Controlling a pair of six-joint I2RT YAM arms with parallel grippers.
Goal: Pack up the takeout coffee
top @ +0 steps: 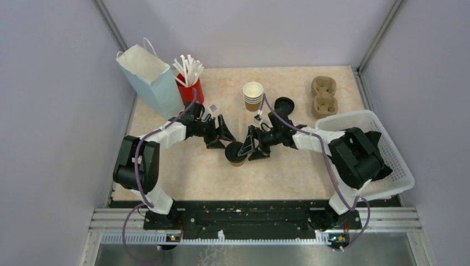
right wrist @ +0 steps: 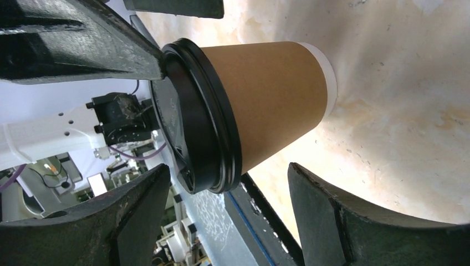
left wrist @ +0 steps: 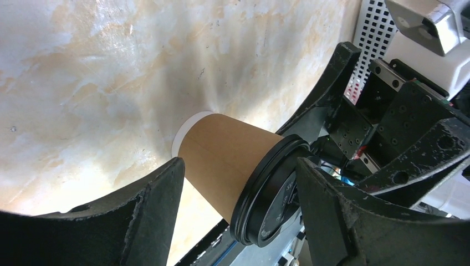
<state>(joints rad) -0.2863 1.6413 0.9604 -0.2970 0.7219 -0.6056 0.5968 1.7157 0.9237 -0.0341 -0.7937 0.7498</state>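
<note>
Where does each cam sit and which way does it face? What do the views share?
Top external: above and behind the bases, looking down at the table; both arms whole, left gripper and right gripper flanking the takeout coffee.
Left wrist: on the left arm, facing the coffee's side; own fingers frame it.
Right wrist: on the right arm, facing the coffee from the other side; own fingers below.
Shared: all three show the coffee.

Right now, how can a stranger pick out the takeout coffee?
On the beige table, find where the left gripper and right gripper almost meet. The takeout coffee stands between them; unlike the stack of cups behind, it wears a black lid.
</note>
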